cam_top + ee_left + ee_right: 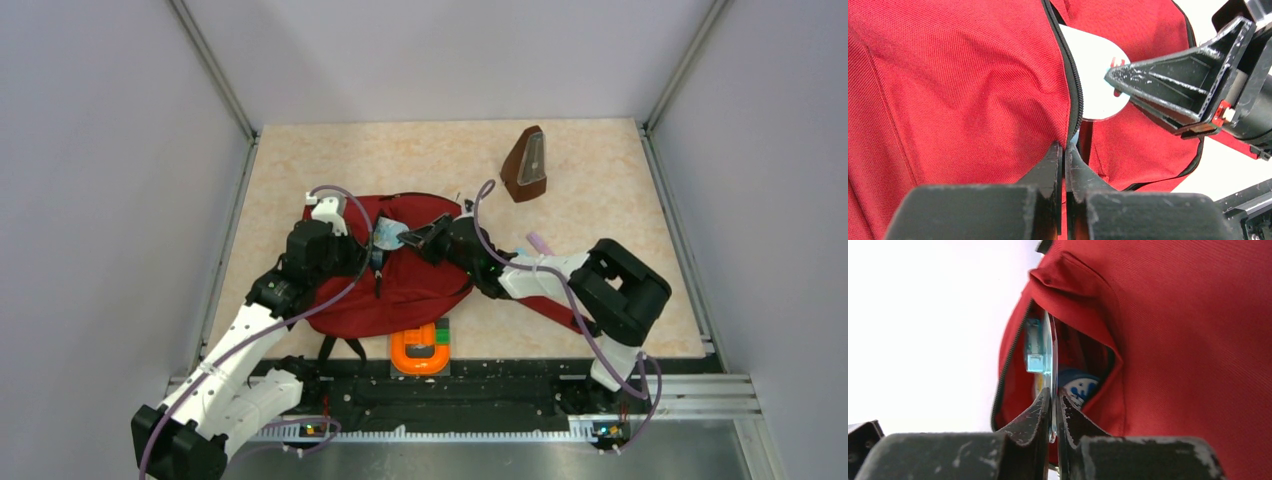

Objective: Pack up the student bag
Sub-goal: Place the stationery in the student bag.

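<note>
The dark-red student bag (420, 290) lies flat in the middle of the table with its zipper opening facing the far side. My left gripper (376, 256) is shut on the bag's fabric edge beside the black zipper (1075, 90), holding the opening up; in the left wrist view my left gripper (1065, 148) pinches red cloth (958, 90). My right gripper (412, 238) is shut on a thin flat pale disc (1093, 75), seen edge-on in the right wrist view (1050, 355), partly inside the bag's opening (1188, 340). A blue-and-white round thing (1079, 385) sits inside.
A brown metronome (525, 165) stands at the far right. An orange U-shaped piece (420, 352) with a green and dark grey block lies at the near edge beside the bag's black straps (340, 348). A small lilac thing (540, 243) lies by the right arm.
</note>
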